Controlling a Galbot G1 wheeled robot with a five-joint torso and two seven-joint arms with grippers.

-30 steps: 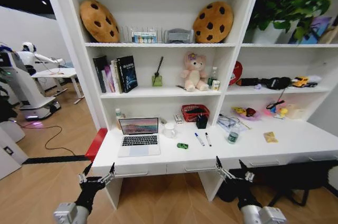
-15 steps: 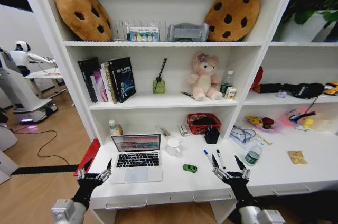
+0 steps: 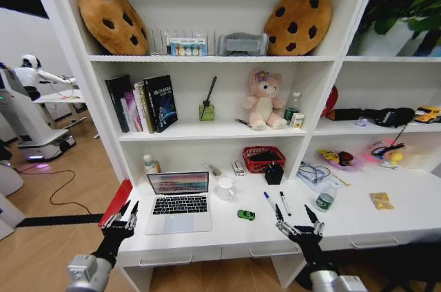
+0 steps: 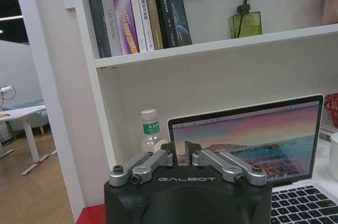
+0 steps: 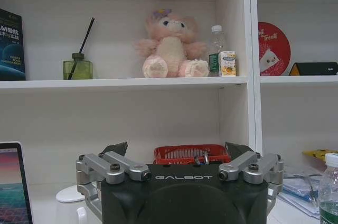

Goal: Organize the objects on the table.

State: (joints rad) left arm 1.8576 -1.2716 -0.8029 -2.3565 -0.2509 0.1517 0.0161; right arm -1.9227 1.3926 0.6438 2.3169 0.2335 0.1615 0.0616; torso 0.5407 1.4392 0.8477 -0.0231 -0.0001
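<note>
Beside laptop (image 3: 179,203), left gripper (image 3: 126,213) now narrower.

The laptop (image 4: 259,150) is cut off by the frame's edge in the left wrist view, and its lower left corner is hidden behind the left gripper (image 4: 178,152) housing. The lower part of a small bottle (image 4: 151,137) beside it is hidden likewise. In the right wrist view only a strip of the laptop screen (image 5: 13,182) is seen at the frame edge, and a bottle (image 5: 328,189) is cropped at the opposite edge. The red basket (image 5: 193,154) is partly hidden behind the right gripper (image 5: 177,152) body, and its contents cannot be made out. In the head view the toy car (image 3: 246,215) and the two marker pens (image 3: 277,203) are too small for detail; the yellow packet (image 3: 380,200) label cannot be read.
</note>
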